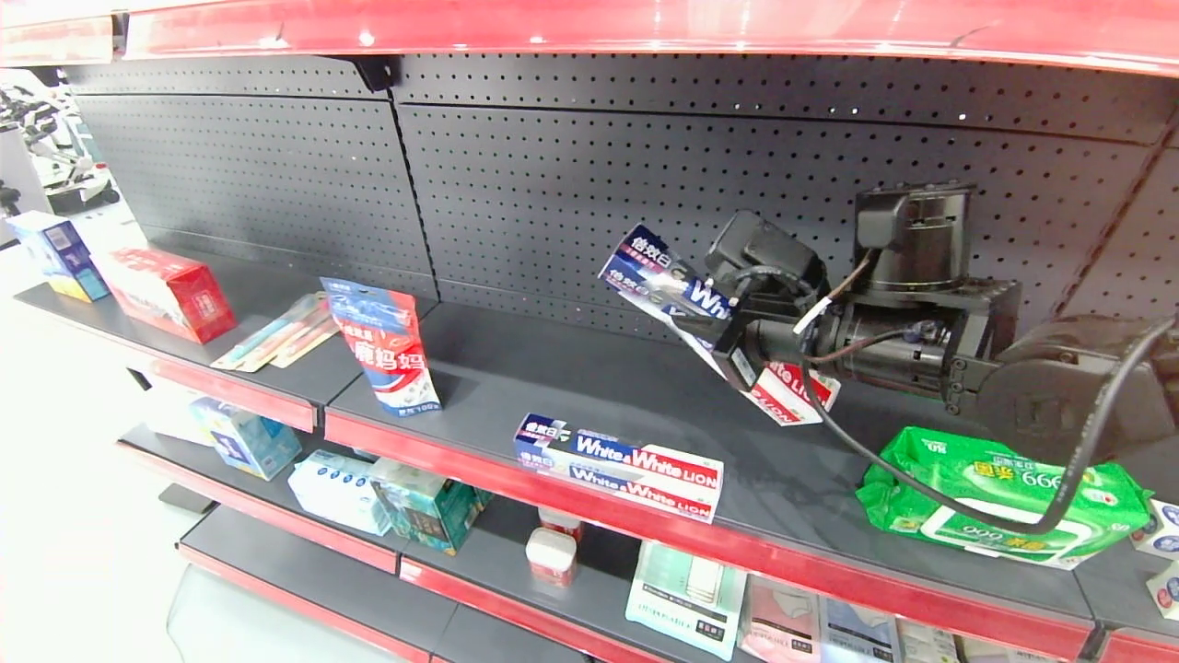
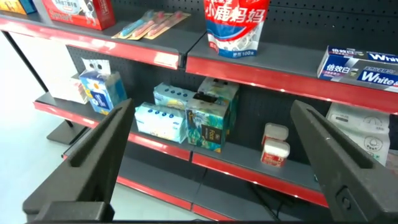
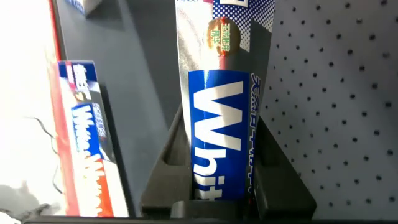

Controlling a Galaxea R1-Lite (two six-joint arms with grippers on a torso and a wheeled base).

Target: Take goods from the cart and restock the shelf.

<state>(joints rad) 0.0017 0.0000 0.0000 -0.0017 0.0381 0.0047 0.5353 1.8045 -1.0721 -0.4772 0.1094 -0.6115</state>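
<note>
My right gripper [image 1: 707, 324] is shut on a white, blue and red toothpaste box [image 1: 649, 269], holding it tilted in the air above the dark shelf board [image 1: 525, 368], close to the pegboard back. In the right wrist view the same box [image 3: 217, 118] sits clamped between the gripper [image 3: 221, 180] fingers. A matching toothpaste box [image 1: 619, 465] lies flat at the shelf's front edge, also seen as a box [image 3: 87, 137] beside the held one. My left gripper [image 2: 214, 168] hangs open and empty in front of the lower shelves.
On the same shelf a red and blue pouch [image 1: 382, 345] stands upright, with toothbrush packs [image 1: 276, 331], a red box [image 1: 166, 293] and a blue box [image 1: 55, 253] to its left. A green wipes pack [image 1: 1004, 493] lies under my right arm. Boxes, small tubs and flat packs stand on the lower shelf, with gaps between.
</note>
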